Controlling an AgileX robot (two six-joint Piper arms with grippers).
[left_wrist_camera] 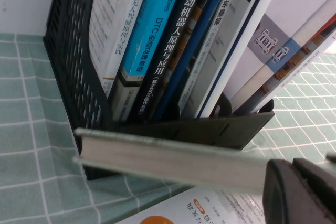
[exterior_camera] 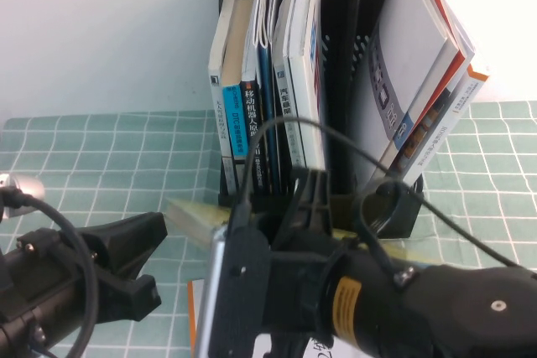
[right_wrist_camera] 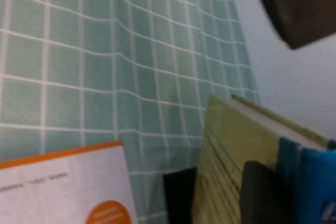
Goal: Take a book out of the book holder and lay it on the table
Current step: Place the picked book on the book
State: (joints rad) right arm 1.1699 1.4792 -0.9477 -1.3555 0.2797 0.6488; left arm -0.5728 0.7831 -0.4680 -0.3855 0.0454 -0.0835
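Note:
My right gripper [exterior_camera: 309,197] is shut on the book [exterior_camera: 189,214], a thick volume with a pale yellow cover and a blue band. It holds the book flat, low in front of the book holder [exterior_camera: 344,81]. In the right wrist view a dark finger [right_wrist_camera: 262,192] presses on the yellow cover [right_wrist_camera: 226,156] beside the blue band. The left wrist view shows the book's page edge [left_wrist_camera: 173,161] across the holder's front wall [left_wrist_camera: 220,129]. My left gripper [exterior_camera: 155,262] is shut and empty at the lower left, just left of the book's end. The table [exterior_camera: 101,148] is pale green with a white grid.
The holder still has several upright books [left_wrist_camera: 157,45] and leaning magazines [exterior_camera: 419,81]. A white book with an orange circle and edges [left_wrist_camera: 173,213] lies on the table under the held book, also seen in the right wrist view [right_wrist_camera: 58,187]. A white wall stands behind.

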